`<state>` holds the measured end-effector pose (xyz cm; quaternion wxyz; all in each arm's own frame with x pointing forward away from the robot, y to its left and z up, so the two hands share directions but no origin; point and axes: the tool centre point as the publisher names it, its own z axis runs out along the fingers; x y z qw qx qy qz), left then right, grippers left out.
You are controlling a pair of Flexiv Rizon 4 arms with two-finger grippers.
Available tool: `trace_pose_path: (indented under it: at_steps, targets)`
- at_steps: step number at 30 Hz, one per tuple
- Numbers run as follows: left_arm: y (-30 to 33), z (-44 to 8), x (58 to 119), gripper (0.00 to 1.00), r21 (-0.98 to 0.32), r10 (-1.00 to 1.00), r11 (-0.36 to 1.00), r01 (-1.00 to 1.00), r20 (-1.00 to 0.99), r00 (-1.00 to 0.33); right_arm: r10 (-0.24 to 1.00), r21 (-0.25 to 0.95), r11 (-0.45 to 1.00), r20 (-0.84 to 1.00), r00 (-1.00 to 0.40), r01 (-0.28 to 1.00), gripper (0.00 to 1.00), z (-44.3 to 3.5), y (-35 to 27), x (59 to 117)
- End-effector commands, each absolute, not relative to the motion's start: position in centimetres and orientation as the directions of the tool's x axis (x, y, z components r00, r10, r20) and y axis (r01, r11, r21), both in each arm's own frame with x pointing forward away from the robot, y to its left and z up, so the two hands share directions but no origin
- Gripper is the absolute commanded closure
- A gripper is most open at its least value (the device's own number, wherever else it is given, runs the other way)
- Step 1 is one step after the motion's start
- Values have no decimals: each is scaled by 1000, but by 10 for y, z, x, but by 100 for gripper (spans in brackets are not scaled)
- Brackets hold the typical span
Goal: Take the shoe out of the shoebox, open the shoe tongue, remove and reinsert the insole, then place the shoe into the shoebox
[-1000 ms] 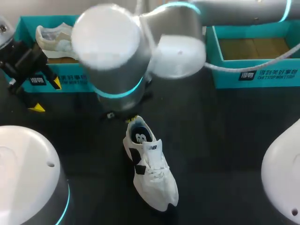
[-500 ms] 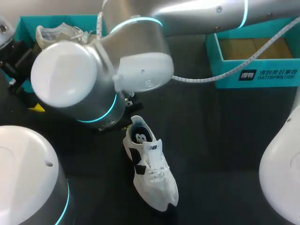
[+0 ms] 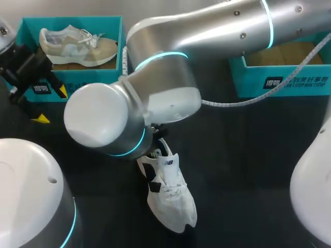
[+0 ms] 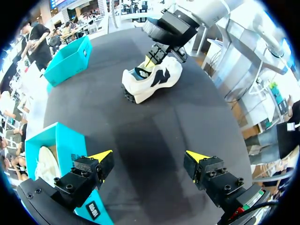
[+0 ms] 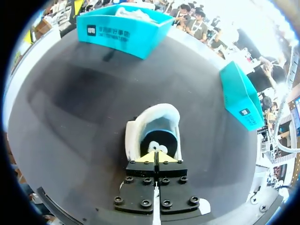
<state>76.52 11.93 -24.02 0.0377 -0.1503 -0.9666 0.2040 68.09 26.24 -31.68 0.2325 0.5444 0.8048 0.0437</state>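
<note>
A white shoe with black trim lies on the black table, toe toward me. My right arm reaches across from the right and hides the shoe's heel in the head view. In the right wrist view my right gripper is shut, its yellow tips pressed together at the mouth of the shoe, just over the dark blue insole. My left gripper stands open and empty at the table's left, far from the shoe, beside the left shoebox.
The left teal shoebox holds a beige shoe. A second teal shoebox stands at the back right with a bare brown bottom. The right arm's thick elbow hangs over the middle of the table.
My right arm has swung left and down over the shoe, bringing its shut gripper to the heel opening. The shoe and my left arm have not moved.
</note>
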Motion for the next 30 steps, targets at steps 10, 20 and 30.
trace_pose_path:
  at_steps: [10, 20, 30]
  targets:
    - [120, -240, 764, 0, -404, 306, 872, 276, 11, -952, 918, 358, 344, -321, -232, 868, 100, -352, 254, 686]
    - [120, -240, 764, 0, -404, 306, 872, 276, 11, -952, 916, 338, 346, -323, -237, 875, 100, -368, 252, 696]
    - [120, -240, 764, 0, -404, 306, 872, 276, 11, -952, 892, 335, 363, -394, -221, 869, 100, -350, 252, 692]
